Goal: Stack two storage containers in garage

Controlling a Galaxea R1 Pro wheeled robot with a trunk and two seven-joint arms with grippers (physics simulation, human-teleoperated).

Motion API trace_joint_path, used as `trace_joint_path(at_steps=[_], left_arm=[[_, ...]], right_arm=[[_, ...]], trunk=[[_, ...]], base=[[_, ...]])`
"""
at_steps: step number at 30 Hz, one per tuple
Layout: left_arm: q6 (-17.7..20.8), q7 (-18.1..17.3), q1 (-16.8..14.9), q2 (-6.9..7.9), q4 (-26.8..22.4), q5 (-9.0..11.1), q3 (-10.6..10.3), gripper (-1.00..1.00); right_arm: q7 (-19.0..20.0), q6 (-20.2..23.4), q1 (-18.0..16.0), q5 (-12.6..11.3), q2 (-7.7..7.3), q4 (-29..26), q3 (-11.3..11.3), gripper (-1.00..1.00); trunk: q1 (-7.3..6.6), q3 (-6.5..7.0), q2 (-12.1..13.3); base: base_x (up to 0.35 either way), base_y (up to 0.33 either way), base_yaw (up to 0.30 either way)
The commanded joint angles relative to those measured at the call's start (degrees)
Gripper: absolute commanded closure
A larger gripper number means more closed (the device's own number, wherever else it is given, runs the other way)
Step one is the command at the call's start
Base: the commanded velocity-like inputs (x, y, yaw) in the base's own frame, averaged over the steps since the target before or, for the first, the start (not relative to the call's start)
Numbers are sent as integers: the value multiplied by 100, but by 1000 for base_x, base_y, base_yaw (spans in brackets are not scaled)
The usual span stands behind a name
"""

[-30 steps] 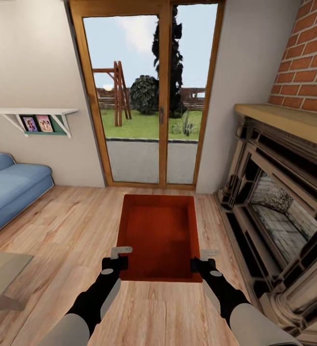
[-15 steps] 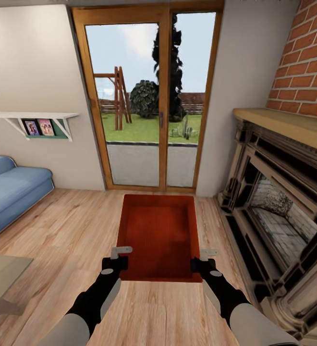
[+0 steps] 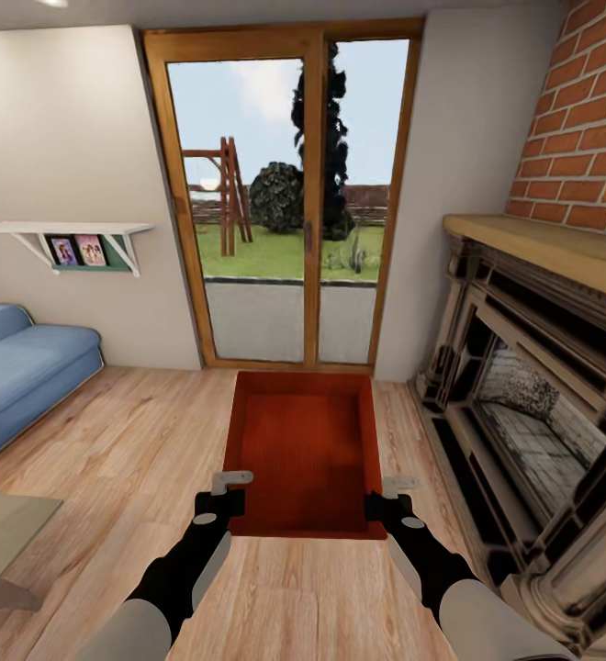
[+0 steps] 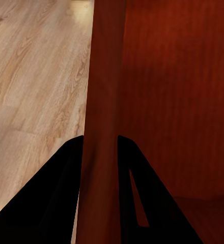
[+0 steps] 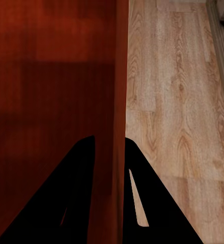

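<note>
both claws, left claw (image 3: 232, 490) and right claw (image 3: 385, 494), stay clamped on container (image 3: 305, 450) walls; view tilted up.

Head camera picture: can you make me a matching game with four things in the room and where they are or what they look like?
Things:
1. storage container
2. sofa
3. fireplace
4. shelf

Descriptions:
A. blue, at the view's left
B. white, on the wall, with small pictures under it
C. orange-red, held between both grippers
D. ornate stone, under red bricks at the view's right

Pairs: 1-C, 2-A, 3-D, 4-B. The left gripper and right gripper each clamp a side wall of the container.
</note>
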Motion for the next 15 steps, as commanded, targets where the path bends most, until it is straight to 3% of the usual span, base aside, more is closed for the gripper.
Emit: trace_joint_path(at_steps=[1, 15], left_arm=[[40, 142, -1, 8, 14, 62, -46, 100], [40, 142, -3, 8, 14, 61, -47, 100]], right_arm=[[-304, 3, -8, 40, -3, -101, 1, 100], [-304, 3, -8, 39, -3, -101, 2, 100]], trunk=[[4, -4, -12], [4, 118, -12]], base=[[0, 0, 0], [0, 0, 0]])
